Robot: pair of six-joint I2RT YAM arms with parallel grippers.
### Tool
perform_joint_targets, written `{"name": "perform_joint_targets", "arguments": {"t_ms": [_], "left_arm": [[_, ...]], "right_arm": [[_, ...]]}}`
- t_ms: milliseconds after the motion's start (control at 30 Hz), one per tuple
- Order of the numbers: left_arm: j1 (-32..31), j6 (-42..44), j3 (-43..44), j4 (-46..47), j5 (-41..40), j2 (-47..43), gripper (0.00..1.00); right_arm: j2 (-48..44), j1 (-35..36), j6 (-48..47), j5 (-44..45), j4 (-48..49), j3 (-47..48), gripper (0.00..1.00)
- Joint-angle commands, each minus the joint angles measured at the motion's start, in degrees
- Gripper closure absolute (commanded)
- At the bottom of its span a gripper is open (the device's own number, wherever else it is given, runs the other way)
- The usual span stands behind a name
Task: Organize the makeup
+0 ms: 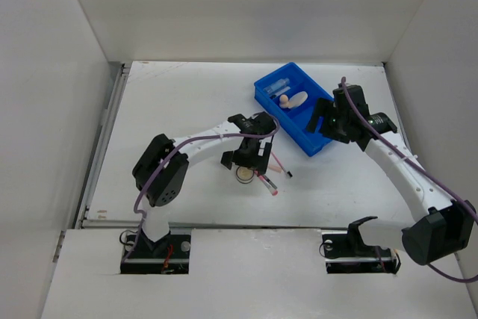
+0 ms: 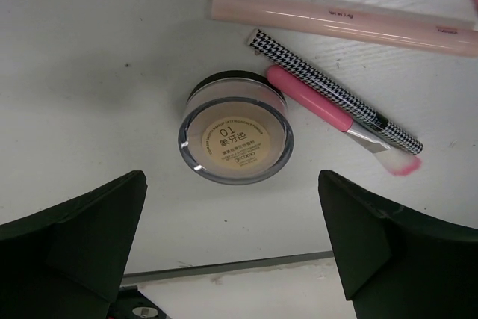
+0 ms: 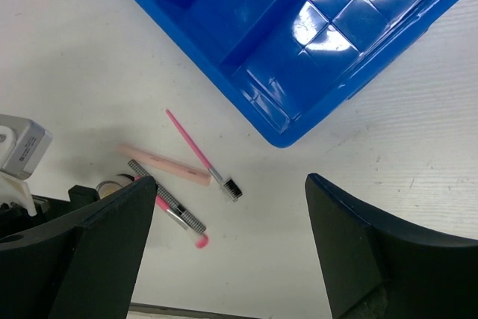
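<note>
A round beige compact lies on the white table, just ahead of my open, empty left gripper; it also shows in the top view. Beside it lie a pale pink tube, a houndstooth-patterned pen and a pink-handled brush with a pink tip. A thin pink brush with a dark head lies near them. My right gripper is open and empty, hovering by the near corner of the blue tray. The tray holds clear tubes, a cream pad and a beige sponge.
The blue divided tray sits at the back right, with its near compartments showing bare in the right wrist view. White walls enclose the table on three sides. The table's front edge runs close below the left gripper.
</note>
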Motion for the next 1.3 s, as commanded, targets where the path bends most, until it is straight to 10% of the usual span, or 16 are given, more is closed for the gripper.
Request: {"name": "perform_joint_targets", "arguments": {"t_ms": [0, 567, 667, 1033, 1267], "left_arm": [[-0.2, -1.5, 1.5, -2.9, -2.4, -4.2, 0.01], [25.5, -4.6, -4.8, -12.8, -8.3, -23.6, 0.05], [29.3, -4.6, -4.8, -13.6, -9.5, -25.2, 0.04], [30.6, -3.5, -4.8, -14.1, -9.5, -27.3, 0.04], [30.6, -3.5, -4.8, -14.1, -10.0, -27.3, 0.04]], "right_arm": [[-0.9, 1.1, 0.5, -1.2, 0.4, -0.1, 0.13], [17.3, 31.5, -0.3, -4.9, 11.1, -0.7, 0.28], [23.3, 34.3, -0.3, -5.5, 11.7, 3.8, 0.13], [36.9, 35.9, 0.3, 1.0, 10.5, 12.3, 0.01], [39.0, 36.4, 0.8, 1.6, 11.6, 13.0, 0.20]]}}
